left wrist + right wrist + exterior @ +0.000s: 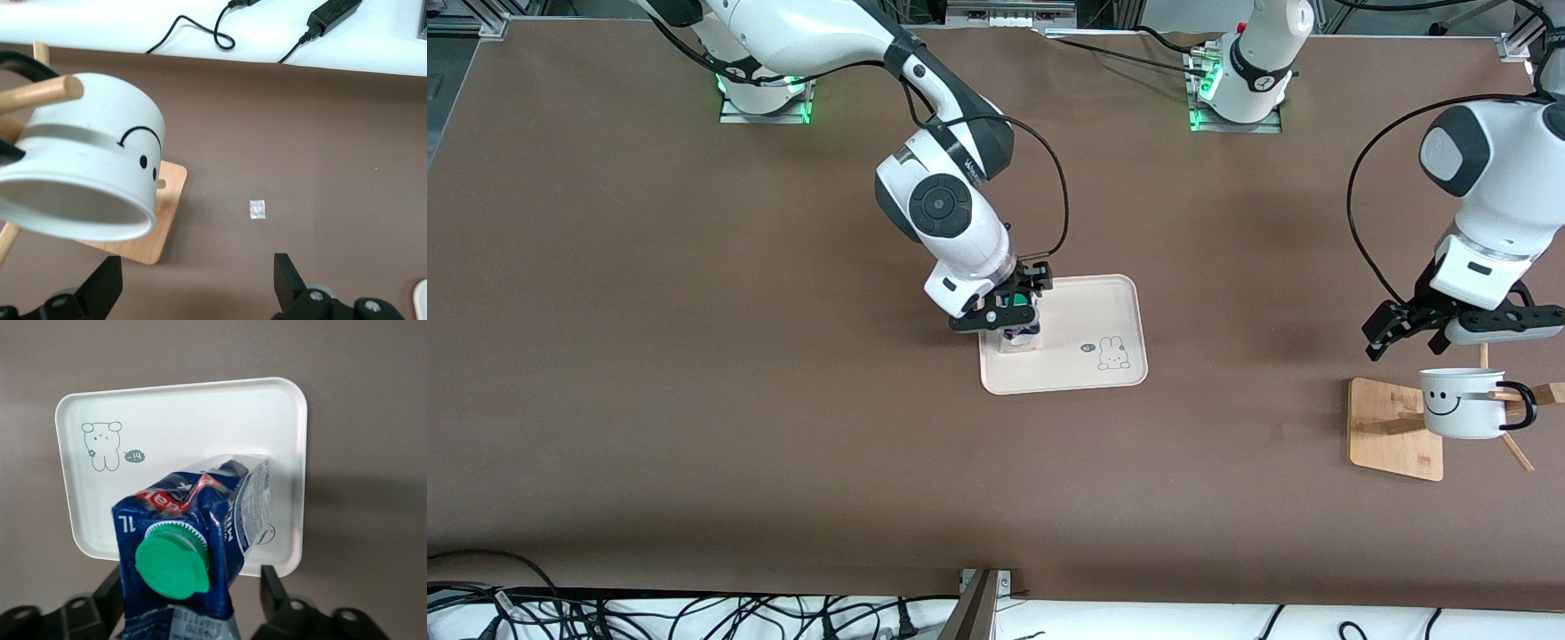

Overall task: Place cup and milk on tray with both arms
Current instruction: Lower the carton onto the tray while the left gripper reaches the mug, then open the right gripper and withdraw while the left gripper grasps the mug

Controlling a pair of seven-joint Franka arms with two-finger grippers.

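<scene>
Right gripper releasing milk on tray; left gripper spread apart beside racked cup.

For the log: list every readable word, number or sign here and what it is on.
"1L": white print on the milk carton's blue top.
Red lettering on the same top: creased, unreadable.
Small dark tag beside the bunny on the tray: "Hi~".
Smiley face, no words: the cup.
</scene>
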